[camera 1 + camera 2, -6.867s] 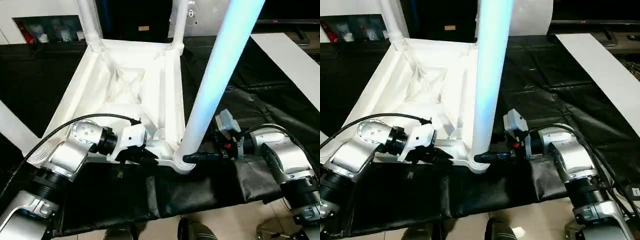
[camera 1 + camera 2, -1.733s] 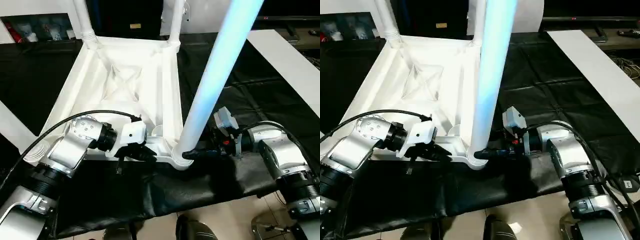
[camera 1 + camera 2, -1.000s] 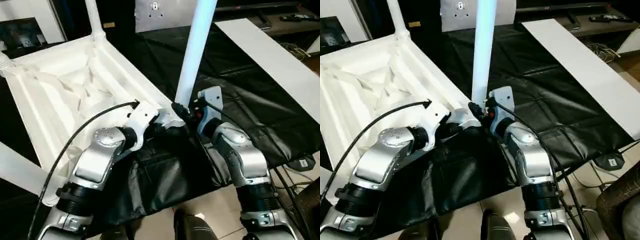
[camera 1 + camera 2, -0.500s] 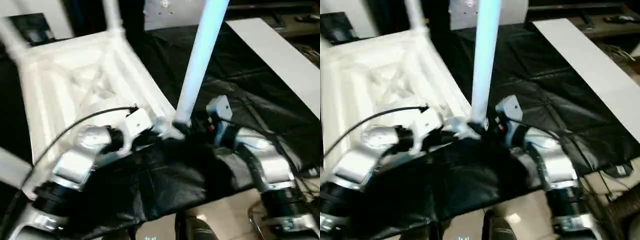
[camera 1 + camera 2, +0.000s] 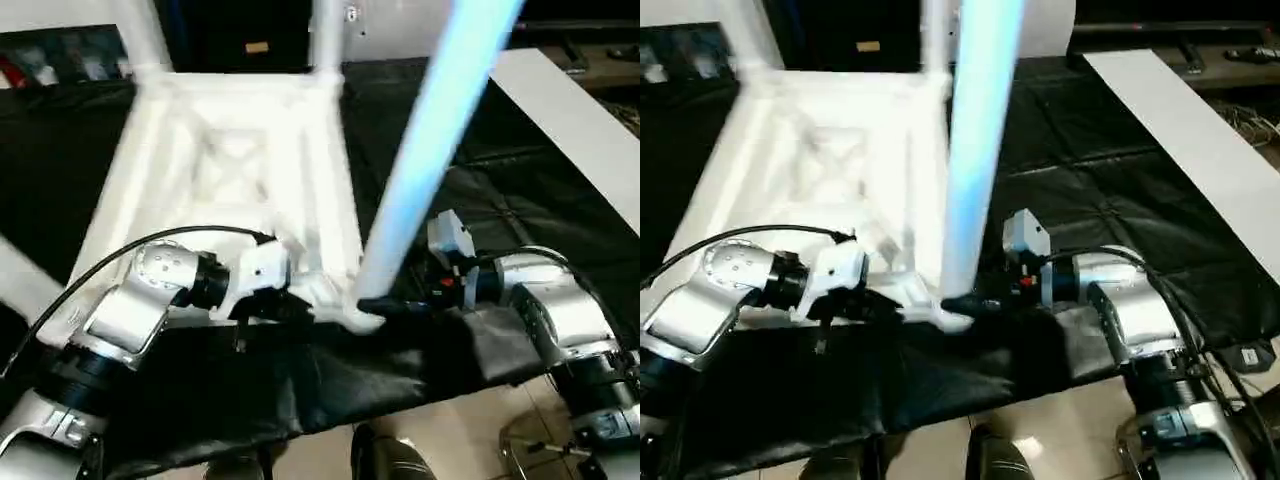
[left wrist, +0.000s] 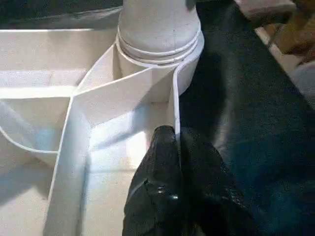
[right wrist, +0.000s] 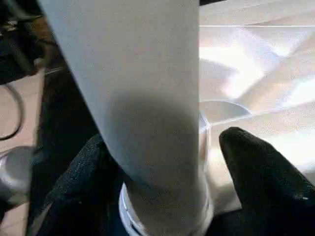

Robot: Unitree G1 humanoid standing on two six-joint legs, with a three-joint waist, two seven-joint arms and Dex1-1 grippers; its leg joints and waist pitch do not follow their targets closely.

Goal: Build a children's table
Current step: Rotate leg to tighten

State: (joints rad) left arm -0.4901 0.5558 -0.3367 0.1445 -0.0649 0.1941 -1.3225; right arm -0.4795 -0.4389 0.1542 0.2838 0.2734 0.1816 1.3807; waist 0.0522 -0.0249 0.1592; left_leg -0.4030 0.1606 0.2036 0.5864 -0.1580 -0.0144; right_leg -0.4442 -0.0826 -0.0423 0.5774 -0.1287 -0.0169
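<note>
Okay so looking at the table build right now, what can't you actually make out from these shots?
- The tops of the near leg and the two far legs: cut off by the head views' upper edge.
- The tabletop's rib pattern: smeared by blur in both eye views.
- How deep the near leg sits in its corner socket: the collar hides it in the wrist views.
- The near-left corner: covered by the left forearm.

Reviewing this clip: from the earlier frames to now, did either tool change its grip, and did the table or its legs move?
No regrasp: the left tool stays shut on the tabletop rim by the corner socket, and the right tool stays open around the base of the near leg, which remains upright in its socket. The view swung mid-way, but the table also turned against the black mat.
</note>
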